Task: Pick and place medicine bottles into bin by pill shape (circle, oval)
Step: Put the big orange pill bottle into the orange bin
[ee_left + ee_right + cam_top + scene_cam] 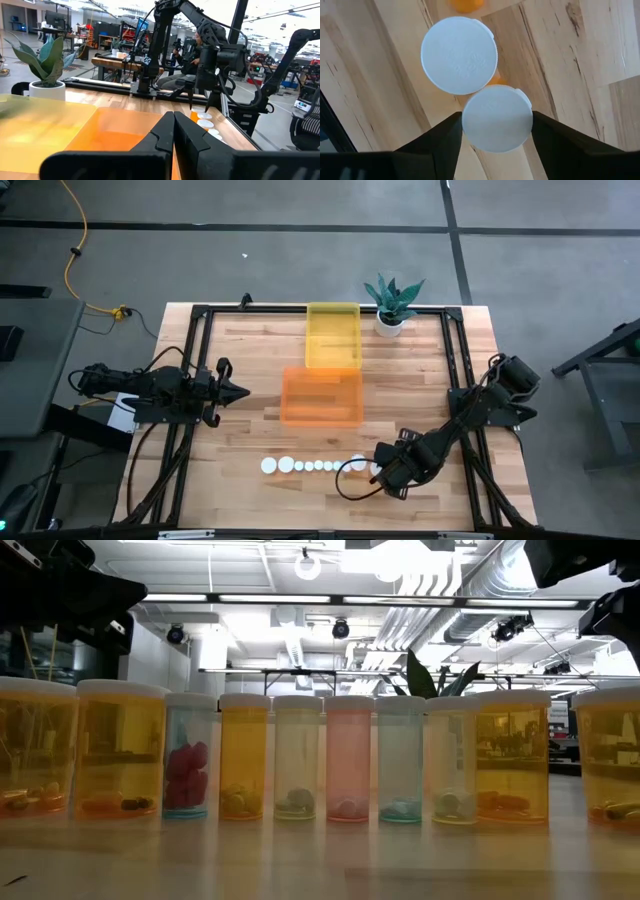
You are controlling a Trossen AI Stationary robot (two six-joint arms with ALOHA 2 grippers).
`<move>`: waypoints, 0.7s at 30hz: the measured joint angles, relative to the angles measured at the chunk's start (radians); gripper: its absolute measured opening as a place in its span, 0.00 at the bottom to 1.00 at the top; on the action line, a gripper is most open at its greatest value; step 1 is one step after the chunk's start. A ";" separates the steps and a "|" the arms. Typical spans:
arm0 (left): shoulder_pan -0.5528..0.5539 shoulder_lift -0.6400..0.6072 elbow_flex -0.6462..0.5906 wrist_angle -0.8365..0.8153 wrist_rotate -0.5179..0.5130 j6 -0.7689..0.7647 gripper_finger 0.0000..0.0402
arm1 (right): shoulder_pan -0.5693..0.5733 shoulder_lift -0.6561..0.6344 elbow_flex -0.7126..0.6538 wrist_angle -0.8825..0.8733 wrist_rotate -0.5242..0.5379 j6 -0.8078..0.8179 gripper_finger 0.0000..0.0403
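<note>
The right gripper [496, 131] hangs over the right end of the bottle row at the near edge of the table, pointing straight down. Its two dark fingers [434, 145] stand on either side of a white-capped medicine bottle [497, 118], the end bottle of the row, with the cap between them; the jaws are fairly wide, and whether they already press the bottle cannot be told. Just beside it on the left stands the next bottle [459, 55], its cap touching or nearly touching the first one.

From above, the row of medicine bottles [310, 466] runs left to right along the near part of the wooden table [250, 350], the wider caps at both ends. At table height the bottles show as amber, yellow, clear, pink and pale blue, each with pills at the bottom, one with red pills [186, 778].

Farther in, near the table's middle, sits the orange bin [321, 396], and beyond it, touching or just beside it, the yellow bin [333, 335]. A potted plant [391, 304] stands at the far edge, right of the yellow bin.

The left gripper [240, 392] rests at the left side of the table, level with the orange bin, its fingers [187, 137] pressed together and holding nothing.
</note>
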 joint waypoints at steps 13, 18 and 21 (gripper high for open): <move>0.000 0.000 0.000 0.000 0.000 0.000 0.00 | -0.007 -0.001 0.002 -0.030 -0.010 -0.060 0.45; 0.000 0.000 0.000 0.000 0.000 0.000 0.00 | -0.007 -0.028 0.019 -0.103 -0.044 -0.139 0.47; 0.000 0.000 0.000 0.000 0.000 0.003 0.00 | -0.007 -0.065 0.059 -0.222 -0.048 -0.161 0.48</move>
